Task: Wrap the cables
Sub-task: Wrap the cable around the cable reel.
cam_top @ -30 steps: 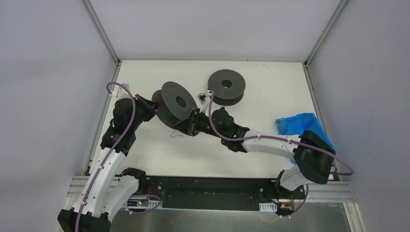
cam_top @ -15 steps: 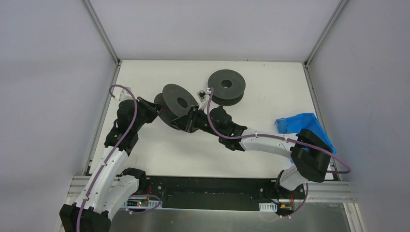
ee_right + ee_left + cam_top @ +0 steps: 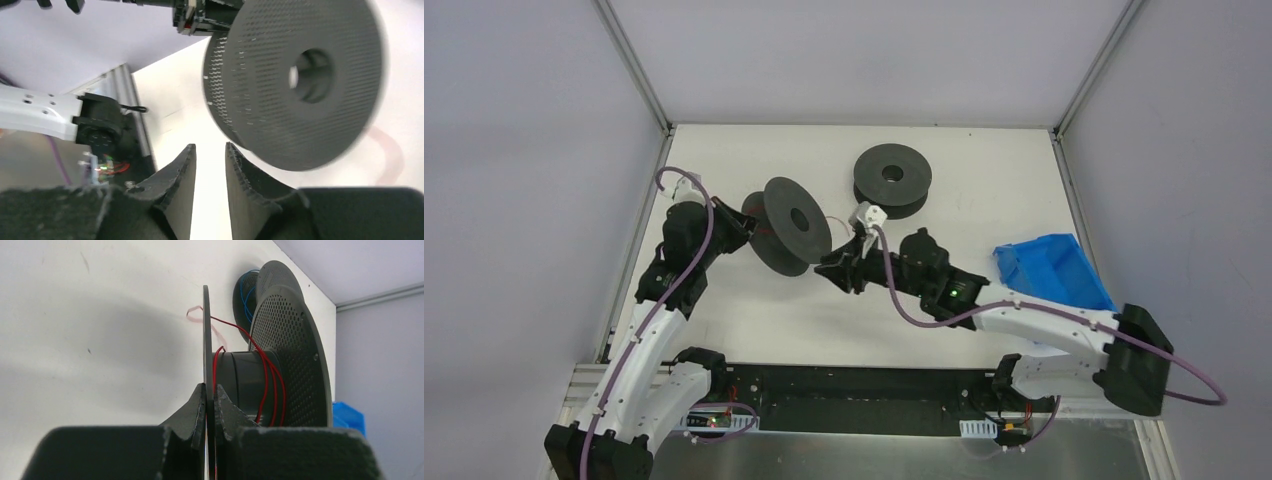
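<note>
My left gripper (image 3: 210,388) is shut on the thin near flange of a dark grey spool (image 3: 292,355), which it holds upright on edge. A red cable (image 3: 270,382) lies in a few turns around the spool's hub, and one strand trails off toward the table. In the top view the left gripper (image 3: 746,218) sits at the spool's left side (image 3: 796,225). My right gripper (image 3: 210,148) is open with nothing between its fingers, just below and short of the spool's perforated face (image 3: 300,85). In the top view the right gripper (image 3: 826,268) is to the spool's lower right, apart from it.
A second dark grey spool (image 3: 892,180) lies flat at the back of the table; blue cable (image 3: 245,295) shows on it in the left wrist view. A blue bin (image 3: 1049,268) lies at the right edge. The black base rail (image 3: 854,395) runs along the near edge.
My right gripper has opened and pulled back to the right, away from the spool. The whole right arm swung right. The left gripper keeps its hold and shifted slightly.
</note>
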